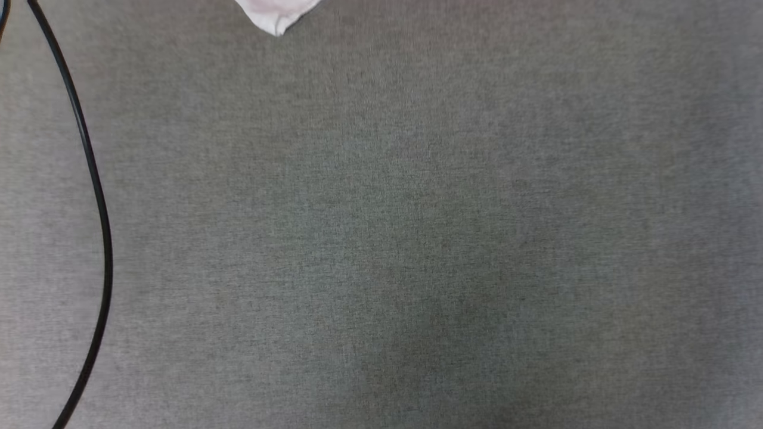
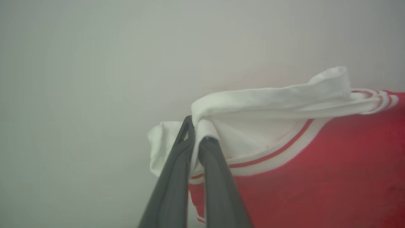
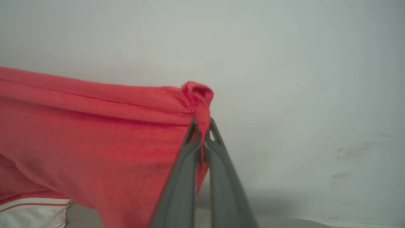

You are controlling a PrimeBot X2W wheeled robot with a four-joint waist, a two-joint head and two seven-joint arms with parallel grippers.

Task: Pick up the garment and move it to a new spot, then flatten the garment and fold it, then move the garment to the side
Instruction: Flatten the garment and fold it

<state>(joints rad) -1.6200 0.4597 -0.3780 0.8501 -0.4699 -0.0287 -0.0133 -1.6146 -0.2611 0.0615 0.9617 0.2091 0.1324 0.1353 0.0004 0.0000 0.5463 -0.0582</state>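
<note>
The garment [image 2: 316, 177] is pinched, sleeve in left jaws, red edge in right jaws.

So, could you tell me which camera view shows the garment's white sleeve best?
The left wrist view: the white sleeve and its striped trim sit close up, pinched by the left pincer. The right wrist view shows a striped white bit; the head view, a white corner.
</note>
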